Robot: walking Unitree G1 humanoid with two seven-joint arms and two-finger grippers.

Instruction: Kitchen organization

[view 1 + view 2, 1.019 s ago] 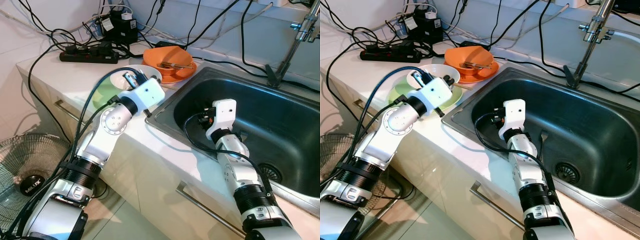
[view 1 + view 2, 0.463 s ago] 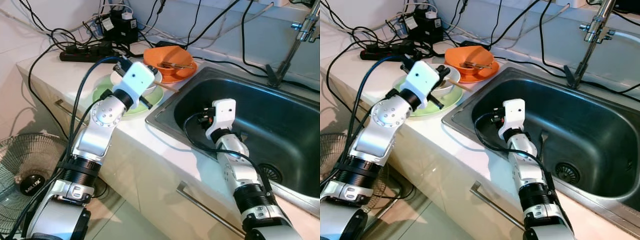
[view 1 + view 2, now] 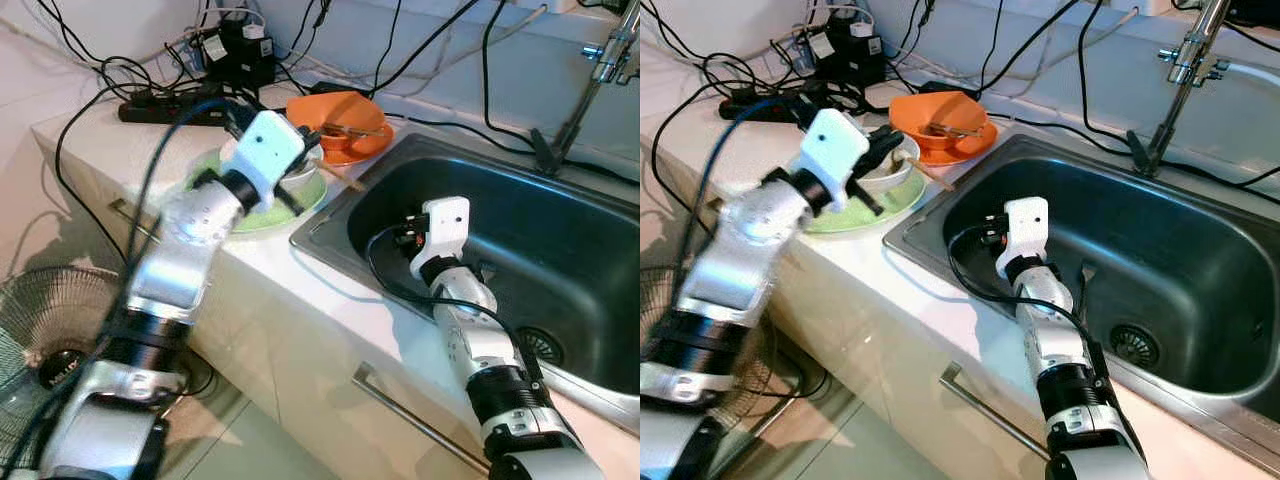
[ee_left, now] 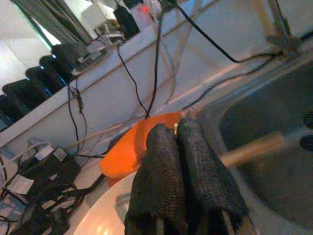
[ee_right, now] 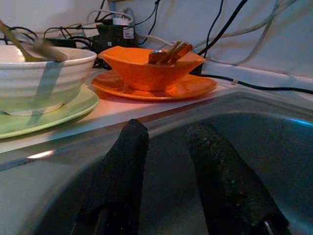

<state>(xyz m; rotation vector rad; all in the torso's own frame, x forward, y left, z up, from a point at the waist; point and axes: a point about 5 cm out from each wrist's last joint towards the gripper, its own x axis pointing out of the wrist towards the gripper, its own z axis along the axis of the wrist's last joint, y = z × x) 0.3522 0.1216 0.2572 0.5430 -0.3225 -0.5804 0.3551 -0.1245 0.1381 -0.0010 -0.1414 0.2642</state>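
A white bowl [image 3: 886,177] stands on a green plate [image 3: 855,215] on the counter, left of the sink [image 3: 330,215]. My left gripper [image 3: 888,152] hovers over the bowl's rim with its fingers [image 4: 166,161] pressed shut. A wooden stick [image 3: 932,176] leans out of the bowl toward the sink; whether the fingers hold it is unclear. Behind them an orange bowl [image 3: 335,115] with utensils sits on an orange plate [image 3: 368,148]. My right gripper [image 5: 166,129] is open inside the sink near its left wall, nothing between the fingers.
A power strip [image 3: 170,110] and tangled cables lie along the back of the counter. The faucet [image 3: 1180,70] rises behind the sink. A fork [image 3: 1085,272] lies near the drain [image 3: 1135,345]. A floor fan [image 3: 50,320] stands at the lower left.
My left arm has risen a little and turned its gripper, which stays above the white bowl. The right arm has stayed still.
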